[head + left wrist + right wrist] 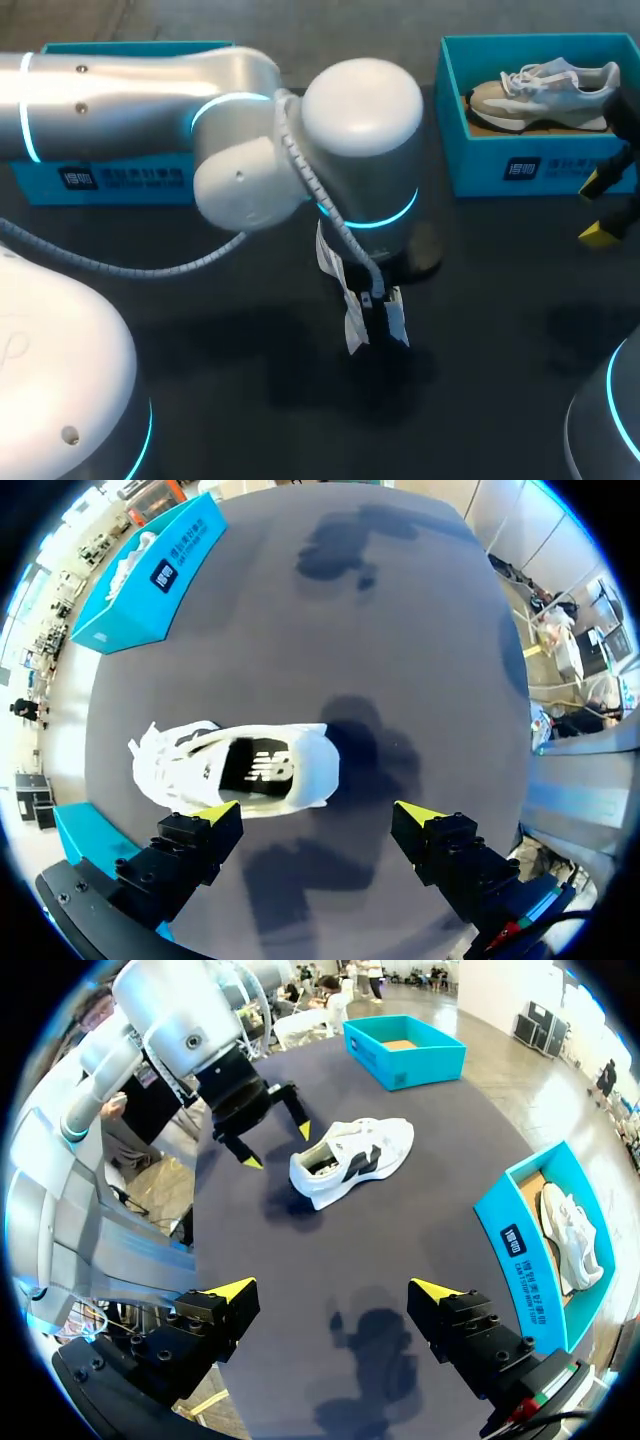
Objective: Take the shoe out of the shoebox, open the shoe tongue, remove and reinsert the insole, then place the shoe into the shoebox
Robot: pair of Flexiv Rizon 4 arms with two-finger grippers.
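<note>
Left gripper (318, 811): my jaws stood wide apart over the table (400, 630), holding nothing.
Right gripper (335, 1289): jaws also apart and empty, well away from the work.
White shoe (235, 770): out of the box and on the table, just ahead of my left finger. It seemed to stand on its sole, not between my jaws.
Empty shoebox (420, 1068): well apart from the shoe, on my left side.
Risk, grip: with nothing pinning the shoe, I judged that a pull on the tongue could drag or roll it.
Risk, mix-up: a second shoebox (540, 165) held a grey shoe (545, 90), and I could go to the wrong one.
Hidden: my left arm covered most of the shoe in the head view. I could not make out the tongue.
</note>
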